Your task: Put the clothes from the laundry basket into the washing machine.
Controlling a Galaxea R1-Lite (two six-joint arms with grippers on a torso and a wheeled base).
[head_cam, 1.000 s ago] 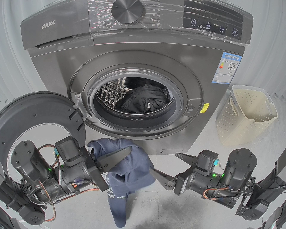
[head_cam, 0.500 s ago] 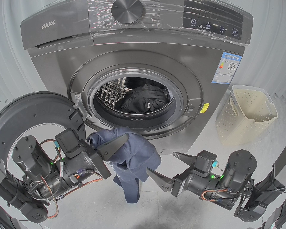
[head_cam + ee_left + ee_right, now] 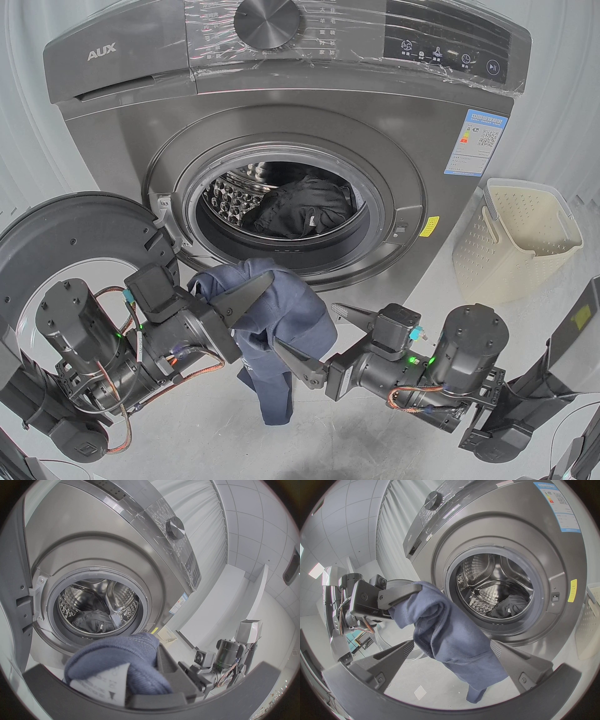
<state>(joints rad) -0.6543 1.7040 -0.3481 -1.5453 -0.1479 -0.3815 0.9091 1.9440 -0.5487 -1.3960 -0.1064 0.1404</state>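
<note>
Left end effector (image 3: 257, 292) gripping blue garment (image 3: 284, 319), wrist camera — white label (image 3: 101, 683)

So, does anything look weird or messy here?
Two small things. Crinkly plastic film is wrapped over the control panel of the washing machine. And the blue garment, pinched by the left gripper, dangles in a long tail outside the drum, where a black garment lies.

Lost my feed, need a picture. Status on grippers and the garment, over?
Left gripper shut on blue garment, held before the drum opening. Right gripper open, fingers astride the hanging cloth. Door swung wide, black garment inside; opening unobstructed.
</note>
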